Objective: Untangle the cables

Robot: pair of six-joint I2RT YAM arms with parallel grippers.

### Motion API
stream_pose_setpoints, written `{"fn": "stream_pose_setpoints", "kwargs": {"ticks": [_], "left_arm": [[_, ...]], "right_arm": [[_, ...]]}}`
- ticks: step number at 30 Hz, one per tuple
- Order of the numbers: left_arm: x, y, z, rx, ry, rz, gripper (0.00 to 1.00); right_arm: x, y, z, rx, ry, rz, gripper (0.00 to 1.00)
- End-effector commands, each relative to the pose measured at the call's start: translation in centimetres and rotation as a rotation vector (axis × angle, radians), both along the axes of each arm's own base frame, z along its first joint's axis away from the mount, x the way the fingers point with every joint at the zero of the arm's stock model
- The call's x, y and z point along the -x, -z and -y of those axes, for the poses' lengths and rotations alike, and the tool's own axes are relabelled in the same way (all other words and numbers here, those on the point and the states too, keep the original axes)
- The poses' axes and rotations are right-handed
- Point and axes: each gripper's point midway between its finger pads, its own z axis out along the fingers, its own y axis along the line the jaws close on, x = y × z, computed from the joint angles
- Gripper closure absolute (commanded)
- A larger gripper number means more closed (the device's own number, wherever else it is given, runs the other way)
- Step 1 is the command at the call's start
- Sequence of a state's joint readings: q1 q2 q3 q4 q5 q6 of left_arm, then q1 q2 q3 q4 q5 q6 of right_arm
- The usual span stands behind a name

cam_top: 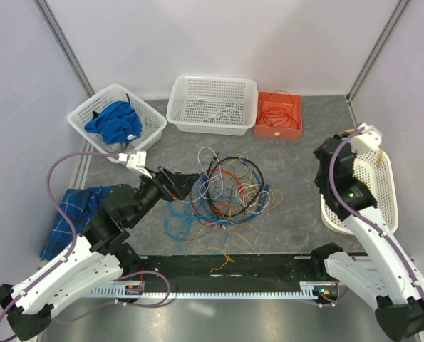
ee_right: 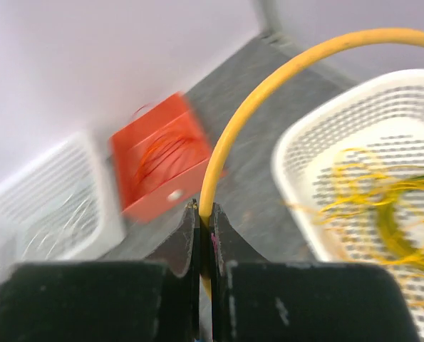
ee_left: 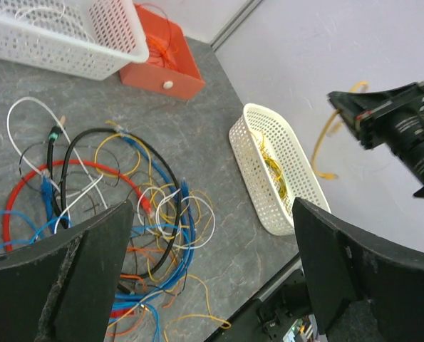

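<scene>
**Sorting partly done; the main tangle is not yet cleared**

At the far left, a blue checked cloth (cam_top: 65, 214) lies on the table (cam_top: 304, 171) by the wall. The rectangular basket (cam_top: 90, 103) behind it holds a bunched blue cloth (cam_top: 114, 122) and no wires that I can make out.

My left jaws stand wide apart and grip nothing, high over the left edge of the cables (cam_top: 226, 191). That bunch sits mid-table, with red, blue, black, white, orange and yellow loops crossing one another, so I judge most of the work is left.

Behind it, the wide white basket (cam_top: 197, 117) has a few white wires in it and the orange box (cam_top: 277, 132) holds orange coils. This reads to me as sorting by colour, partly done.

On the right, my right jaws are clamped on a single yellow cable (ee_right: 215, 167). It is held up over the oval basket (cam_top: 386, 203), where other yellow wires lie.

Room on the left is tight, since that arm works between the wall, the cloth and the rectangular basket. At the near side the tangle trails thin strands up to the black rail (cam_top: 269, 267), so anything dragged towards me could snag there. The bare table between the bunch and the oval basket is my freest lane. The oval basket sits hard against the right wall, so I can lower the yellow cable but have little space to swing outward.
</scene>
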State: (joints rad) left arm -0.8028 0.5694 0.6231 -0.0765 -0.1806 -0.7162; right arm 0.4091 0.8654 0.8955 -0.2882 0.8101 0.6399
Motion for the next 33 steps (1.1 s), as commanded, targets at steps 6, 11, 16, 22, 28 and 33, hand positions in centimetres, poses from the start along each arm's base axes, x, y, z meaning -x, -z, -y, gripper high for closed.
{"fn": "stream_pose_setpoints", "kwargs": {"ticks": [6,11,16,22,28,33], "left_arm": [[1.4,6.0,1.5,0.009,0.075,-0.213,0.0],[1.9,7.2,1.8,0.0,0.1,-0.243,0.0],[2.5,8.7,1.7,-0.01,0.117,-0.277,0.0],[2.3,8.2,1.0,-0.006,0.086,-0.248,0.0],[1.8,7.2,1.1,-0.055,0.084,-0.211,0.0],[1.1,8.0,1.1,-0.145,0.063,-0.256,0.0]], "right_arm": [[0.6,5.1,12.2,-0.048,0.392,-0.18,1.0],[-0.7,9.6,13.3,-0.078,0.428,-0.279,1.0],[-2.7,11.3,13.3,-0.071,0.412,-0.343,0.78],[-3.2,5.6,9.5,-0.05,0.317,-0.17,0.11],[-3.4,0.2,-1.9,-0.021,-0.051,-0.052,0.09],[-1.1,3.5,-12.3,0.068,-0.376,-0.12,0.07]]}}
